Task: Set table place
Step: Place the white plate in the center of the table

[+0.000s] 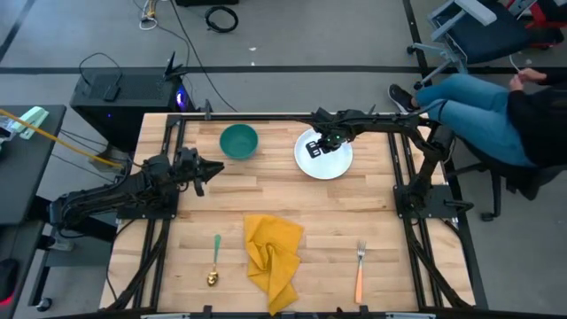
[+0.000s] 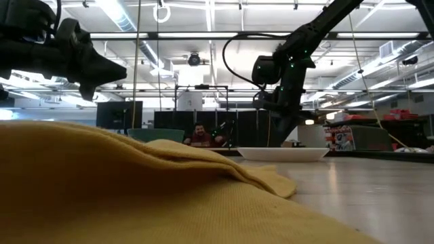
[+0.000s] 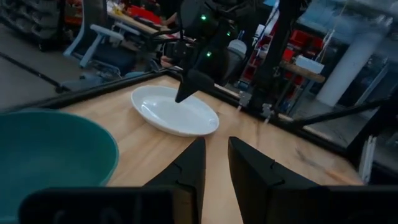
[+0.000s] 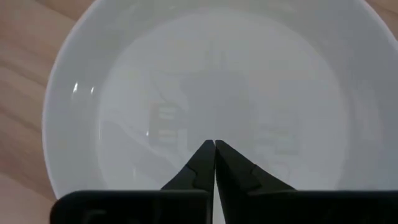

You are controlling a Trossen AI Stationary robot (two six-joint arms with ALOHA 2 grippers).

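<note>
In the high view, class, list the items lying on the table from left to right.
Spoon → teal bowl → yellow napkin → white plate → fork.

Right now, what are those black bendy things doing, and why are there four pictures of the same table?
Those are two robot arms, each with two fingers for picking things up. One camera looks down from above, one sits at table height, and one rides on each arm's wrist.

On the wooden table lie a white plate, a teal bowl, a yellow cloth, a gold spoon with a green handle and a fork with an orange handle.

The right gripper hangs just above the middle of the plate, its fingers closed together and holding nothing. The left gripper waits near the bowl, its fingers a little apart, also empty. A person in jeans sits beside the table.
</note>
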